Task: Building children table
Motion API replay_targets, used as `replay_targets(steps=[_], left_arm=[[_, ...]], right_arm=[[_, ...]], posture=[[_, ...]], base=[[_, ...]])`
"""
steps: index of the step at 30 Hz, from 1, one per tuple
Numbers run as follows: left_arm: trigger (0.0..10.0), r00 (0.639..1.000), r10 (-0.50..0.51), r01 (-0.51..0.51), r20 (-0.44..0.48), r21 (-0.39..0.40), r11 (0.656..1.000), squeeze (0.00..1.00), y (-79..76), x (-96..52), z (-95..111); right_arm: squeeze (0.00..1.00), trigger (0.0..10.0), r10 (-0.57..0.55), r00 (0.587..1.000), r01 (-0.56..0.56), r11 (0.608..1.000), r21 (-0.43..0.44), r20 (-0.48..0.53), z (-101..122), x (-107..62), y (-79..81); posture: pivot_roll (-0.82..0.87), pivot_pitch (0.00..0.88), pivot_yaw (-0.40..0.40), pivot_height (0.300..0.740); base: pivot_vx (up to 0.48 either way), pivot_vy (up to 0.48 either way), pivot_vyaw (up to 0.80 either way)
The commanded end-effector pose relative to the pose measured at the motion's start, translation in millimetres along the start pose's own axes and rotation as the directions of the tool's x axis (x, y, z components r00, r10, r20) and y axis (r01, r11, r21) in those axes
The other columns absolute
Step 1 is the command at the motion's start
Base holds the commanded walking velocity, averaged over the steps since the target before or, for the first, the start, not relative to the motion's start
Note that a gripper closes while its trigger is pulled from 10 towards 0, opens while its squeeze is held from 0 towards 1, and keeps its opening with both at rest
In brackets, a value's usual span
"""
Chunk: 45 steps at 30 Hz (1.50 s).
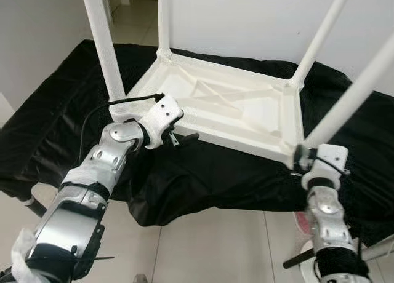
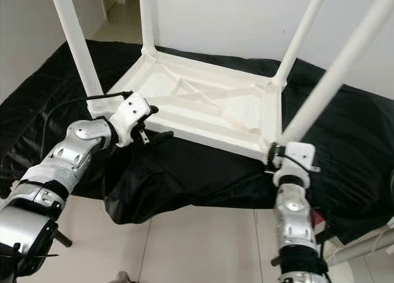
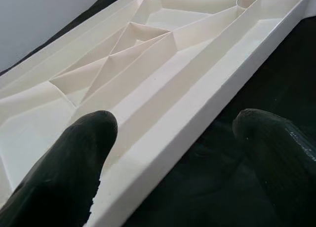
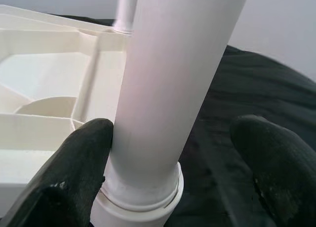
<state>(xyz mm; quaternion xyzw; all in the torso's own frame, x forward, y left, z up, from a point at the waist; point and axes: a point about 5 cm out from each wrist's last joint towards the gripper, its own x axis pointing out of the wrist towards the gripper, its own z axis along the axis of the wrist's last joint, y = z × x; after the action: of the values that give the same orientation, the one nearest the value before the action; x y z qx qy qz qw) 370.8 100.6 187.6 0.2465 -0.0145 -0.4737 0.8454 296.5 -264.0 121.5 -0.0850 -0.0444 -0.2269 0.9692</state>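
The white children table lies upside down on the black-draped worktop, legs up, while the released right hand straddles the near right leg and the left hand, also released, brackets its near rim, likely to steady it.

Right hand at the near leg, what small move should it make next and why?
Probably close on the leg. The right hand is open around it just above the collar, one finger touching, the other apart. The left hand straddles the tabletop rim, also open.
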Motion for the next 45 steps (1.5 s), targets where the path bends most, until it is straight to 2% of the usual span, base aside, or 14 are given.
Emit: replay_targets(steps=[1, 5, 7, 8, 9, 10, 12, 17, 19, 26, 29, 31, 35, 45], left_arm=[[10.0, 1.000, 0.019, -0.019, -0.015, 0.033, 0.999, 0.00, 0.4, 5.6, -0.2], [10.0, 1.000, 0.017, -0.016, -0.022, 0.037, 0.999, 0.00, 0.3, 7.9, -1.9], [10.0, 0.999, 0.011, -0.010, -0.034, 0.042, 0.999, 0.00, 0.0, 10.3, -3.8], [10.0, 0.999, 0.011, -0.010, -0.034, 0.042, 0.999, 0.00, 0.0, 10.3, -3.8], [10.0, 0.999, 0.005, -0.003, -0.046, 0.044, 0.999, 0.00, -0.9, 12.1, -5.6], [10.0, 0.999, 0.005, -0.003, -0.046, 0.044, 0.999, 0.00, -0.9, 12.1, -5.6], [10.0, 0.997, -0.006, 0.010, -0.076, 0.051, 0.999, 0.00, -3.7, 15.7, -10.0], [10.0, 0.996, -0.010, 0.015, -0.092, 0.055, 0.998, 0.00, -5.3, 17.3, -12.2], [10.0, 0.992, -0.008, 0.015, -0.125, 0.052, 0.999, 0.00, -8.3, 20.1, -17.8], [10.0, 0.972, 0.072, -0.067, -0.226, 0.029, 0.997, 0.00, -6.1, 21.9, -29.7], [10.0, 0.970, 0.085, -0.084, -0.227, 0.010, 0.996, 0.00, -4.9, 22.3, -29.7], [10.0, 0.964, 0.137, -0.147, -0.227, -0.031, 0.989, 0.00, 0.7, 23.4, -26.9], [10.0, 0.960, 0.172, -0.183, -0.222, -0.030, 0.983, 0.00, 4.7, 24.4, -23.4], [10.0, 0.959, 0.193, -0.208, -0.207, -0.054, 0.977, 0.00, 10.0, 27.0, -15.9]], right_arm=[[0.00, 10.0, -0.071, 0.996, 0.071, 0.997, -0.002, -0.054, -11.6, 0.0, -14.1], [0.00, 10.0, -0.052, 0.998, 0.053, 0.998, 0.026, -0.047, -10.5, -2.2, -6.4], [0.00, 10.0, -0.005, 1.000, 0.007, 0.998, 0.061, -0.026, -8.3, -9.4, 9.8], [0.00, 10.0, -0.005, 1.000, 0.007, 0.998, 0.061, -0.026, -8.3, -9.4, 9.8], [0.00, 10.0, 0.017, 1.000, -0.015, 0.996, 0.086, -0.020, -8.2, -15.3, 20.1], [0.00, 10.0, 0.017, 1.000, -0.015, 0.996, 0.086, -0.020, -8.2, -15.3, 20.1], [0.00, 10.0, 0.044, 0.999, -0.041, 0.990, 0.132, -0.016, -8.8, -25.8, 37.2], [0.00, 10.0, 0.053, 0.998, -0.049, 0.987, 0.152, -0.017, -9.0, -30.3, 44.2], [0.00, 10.0, 0.078, 0.997, -0.076, 0.981, 0.180, -0.007, -7.0, -37.4, 54.8], [0.00, 10.0, 0.146, 0.988, -0.154, 0.967, 0.205, 0.053, 4.4, -46.5, 65.5], [0.00, 10.0, 0.154, 0.986, -0.163, 0.966, 0.200, 0.059, 5.5, -47.3, 66.7], [0.00, 10.0, 0.165, 0.984, -0.176, 0.963, 0.205, 0.072, 9.5, -48.6, 70.3], [0.00, 10.0, 0.175, 0.981, -0.188, 0.960, 0.209, 0.081, 12.1, -50.0, 73.5], [0.00, 10.0, 0.217, 0.971, -0.233, 0.948, 0.216, 0.097, 16.7, -55.7, 80.2]], posture=[[-0.02, 0.032, -0.008, 0.740], [-0.02, 0.034, -0.003, 0.740], [-0.02, 0.038, 0.001, 0.740], [-0.02, 0.038, 0.001, 0.740], [-0.02, 0.038, 0.004, 0.740], [-0.02, 0.038, 0.004, 0.740], [-0.03, 0.048, 0.019, 0.740], [-0.03, 0.048, 0.019, 0.740], [-0.04, 0.054, 0.037, 0.740], [-0.06, 0.060, 0.053, 0.740], [-0.06, 0.060, 0.053, 0.740], [-0.06, 0.064, 0.058, 0.740], [-0.06, 0.067, 0.060, 0.740], [-0.07, 0.082, 0.066, 0.740]], base=[[0.000, 0.000, 0.00], [0.000, 0.000, 0.00], [0.000, 0.000, 0.00], [0.000, 0.000, 0.00], [0.000, 0.000, 0.00], [0.000, 0.000, 0.00], [0.000, 0.000, 0.00], [0.000, 0.000, 0.00], [0.000, 0.000, 0.00], [0.000, 0.000, 0.00], [0.000, 0.000, 0.00], [0.000, 0.000, 0.00], [0.000, 0.000, 0.00], [0.000, 0.000, 0.00]])
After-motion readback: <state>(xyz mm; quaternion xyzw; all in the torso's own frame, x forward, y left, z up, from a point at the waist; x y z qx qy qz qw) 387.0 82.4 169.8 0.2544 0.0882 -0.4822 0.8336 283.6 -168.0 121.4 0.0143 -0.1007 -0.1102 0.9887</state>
